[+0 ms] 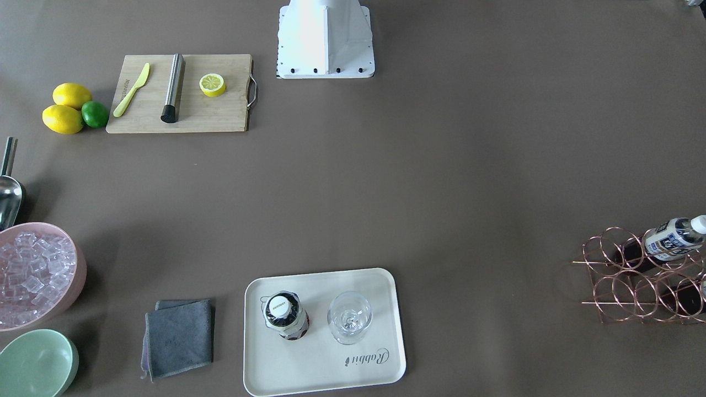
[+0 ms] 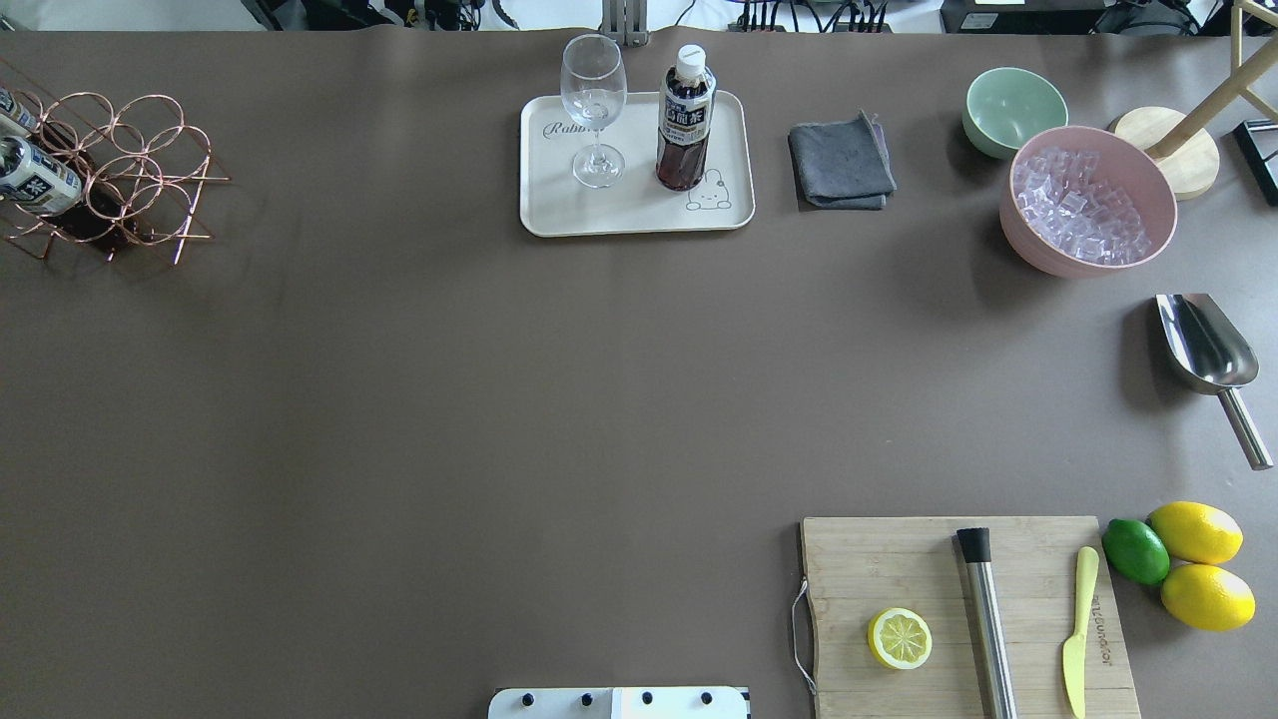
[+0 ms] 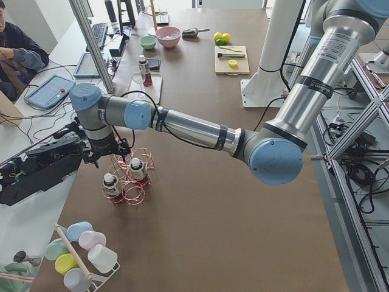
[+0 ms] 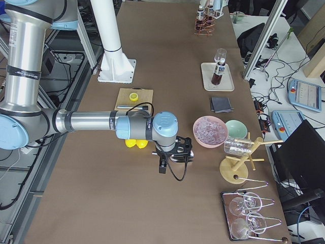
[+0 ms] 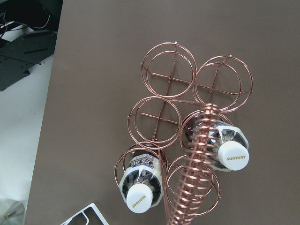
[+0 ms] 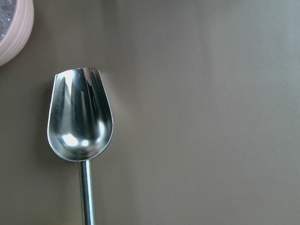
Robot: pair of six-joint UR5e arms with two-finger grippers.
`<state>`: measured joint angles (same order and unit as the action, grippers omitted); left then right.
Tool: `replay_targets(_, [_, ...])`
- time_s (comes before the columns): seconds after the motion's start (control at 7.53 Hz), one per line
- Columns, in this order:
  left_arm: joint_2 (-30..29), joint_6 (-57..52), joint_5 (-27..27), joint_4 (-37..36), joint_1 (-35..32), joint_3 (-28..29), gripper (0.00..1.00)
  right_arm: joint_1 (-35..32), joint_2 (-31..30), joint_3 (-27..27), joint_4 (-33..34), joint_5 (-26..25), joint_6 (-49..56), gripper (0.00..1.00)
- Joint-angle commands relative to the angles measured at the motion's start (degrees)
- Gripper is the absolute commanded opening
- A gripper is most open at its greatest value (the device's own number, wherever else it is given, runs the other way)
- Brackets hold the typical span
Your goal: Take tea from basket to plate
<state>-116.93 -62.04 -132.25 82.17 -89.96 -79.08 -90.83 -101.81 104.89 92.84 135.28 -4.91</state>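
One tea bottle (image 2: 685, 120) stands upright on the cream plate (image 2: 639, 212) beside a clear stemmed glass (image 2: 594, 110). The copper wire basket (image 2: 120, 170) sits at the table's left end and holds two more tea bottles (image 5: 140, 180) (image 5: 225, 150), white caps toward the wrist camera. My left gripper (image 3: 103, 155) hangs over the basket (image 3: 130, 176); it shows only in the exterior left view and is open. My right gripper (image 4: 172, 155) hovers over a metal scoop (image 6: 80, 119); it is open too.
A pink bowl of ice (image 2: 1083, 200), a pale green bowl (image 2: 1013, 105) and a grey cloth (image 2: 841, 160) lie right of the plate. A wooden cutting board (image 2: 958, 609) carries a lemon half, a steel muddler and a yellow knife. Two lemons and a lime (image 2: 1135, 550) lie beside it.
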Motion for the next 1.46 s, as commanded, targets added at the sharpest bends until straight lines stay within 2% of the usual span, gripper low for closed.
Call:
replay_targets(0.0, [4.85,4.88,-2.90,-0.17,-2.92,-0.02,0.98,-4.24,-2.43,-0.03,-0.29,2.08,0.07,1.00])
replay_targets(0.13, [7.40,13.96,-6.58,-0.08,-3.89,-0.46,0.98,-5.13,-2.43,-0.12,-0.29,2.62,0.07,1.00])
replay_targets(0.4, [11.71,27.41,-6.71,-0.34,-4.08,-4.58,0.98,-4.88,-2.25,-0.12,-0.21,2.27,0.51,1.00])
replay_targets(0.53, [12.77,33.93,-6.19,-0.34,-3.99,-5.03,0.98,-2.53,-1.91,-0.12,-0.21,1.75,0.51,1.00])
replay_targets(0.66, [13.13,35.48,-5.66,-0.78,-3.99,-5.12,0.98,0.97,-1.55,-0.12,-0.29,0.96,0.16,1.00])
replay_targets(0.8, [13.40,40.63,-5.74,-3.05,-3.73,-5.47,0.98,2.05,-1.03,-0.12,-0.29,0.34,-0.01,1.00])
replay_targets(1.06, [14.88,55.82,-6.00,-3.07,-3.55,-8.09,0.98,2.06,-0.94,-0.03,-0.29,0.34,-0.02,1.00])
replay_targets(1.33, [16.39,60.97,-6.09,-2.72,-3.55,-9.25,0.98,2.06,-0.94,-0.03,-0.29,0.25,-0.02,1.00])
